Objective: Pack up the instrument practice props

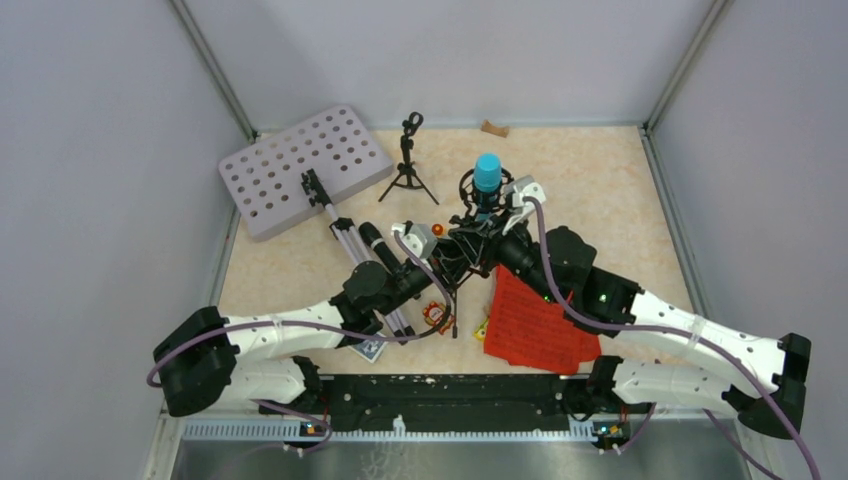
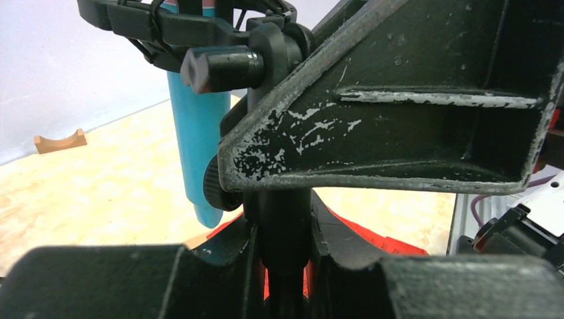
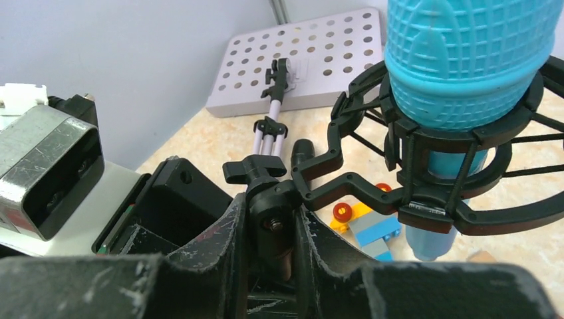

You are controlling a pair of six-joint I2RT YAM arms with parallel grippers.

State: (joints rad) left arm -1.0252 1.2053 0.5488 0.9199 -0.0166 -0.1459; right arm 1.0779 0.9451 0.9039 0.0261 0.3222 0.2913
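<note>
1. The left hand (image 2: 284, 269) is clamped on the upright post of the small black mic tripod (image 2: 284, 219). Its fingers press on both sides of the post, just below the swivel joint.
2. The right hand (image 3: 269, 256) is clamped on the same small black mic tripod at the joint itself. One of its fingers lies directly above the left hand and almost touches it. Risk: the hands are packed so closely that any uncoordinated move may knock them together.
3. Risk: if the two hands pull in opposite directions, the joint may twist or the post may slip out of one grip.
4. The textured blue microphone (image 3: 465, 60) sits upright in the black ring-shaped shock mount (image 3: 372, 179), just above both hands. Nothing visible locks it in place, so tilting the assembly could let it slide out.
5. The tripod legs are hidden below the hands. The red music sheets (image 2: 372, 240) lie under the right arm, and the legs may snag them.
6. Colourful plastic toy blocks (image 3: 372, 229) lie on the pale worktop (image 2: 100, 193) past the right hand. A low sweep would scatter them.
7. The grey hole-punched music stand (image 3: 319, 53) lies well beyond both hands. It is not yet packed.
</note>
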